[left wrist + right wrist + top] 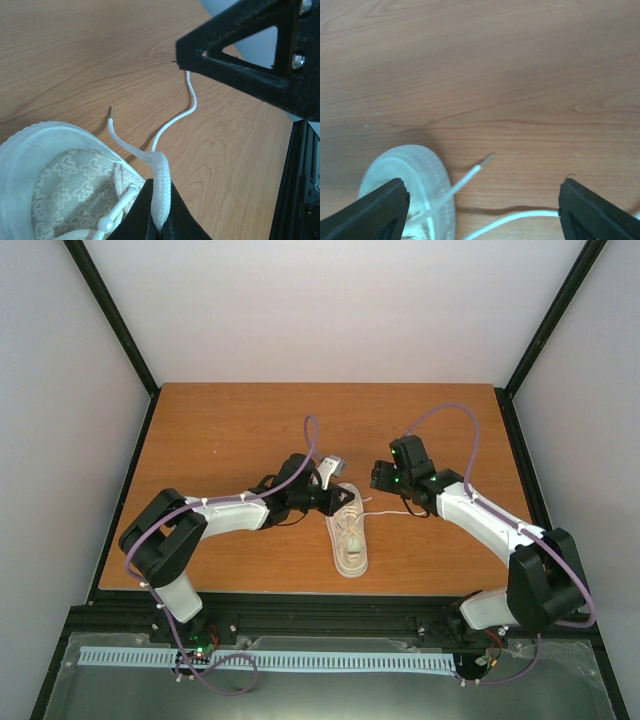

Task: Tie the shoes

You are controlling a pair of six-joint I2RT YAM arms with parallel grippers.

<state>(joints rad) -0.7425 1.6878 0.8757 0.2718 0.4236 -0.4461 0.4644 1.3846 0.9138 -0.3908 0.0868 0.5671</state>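
wooden tabletop (220, 440) carries a cream canvas sneaker (350, 537); left gripper (160, 225) is clamped on its thin white lace (162, 175), right gripper (482, 206) gapes wide, empty.

The top camera looks down from high behind the near edge, taking in the whole table (220, 430) from afar. Each wrist camera hangs close over the wood, angled down; both catch one rounded end of the shoe (349, 532) and its loose lace (175, 117).
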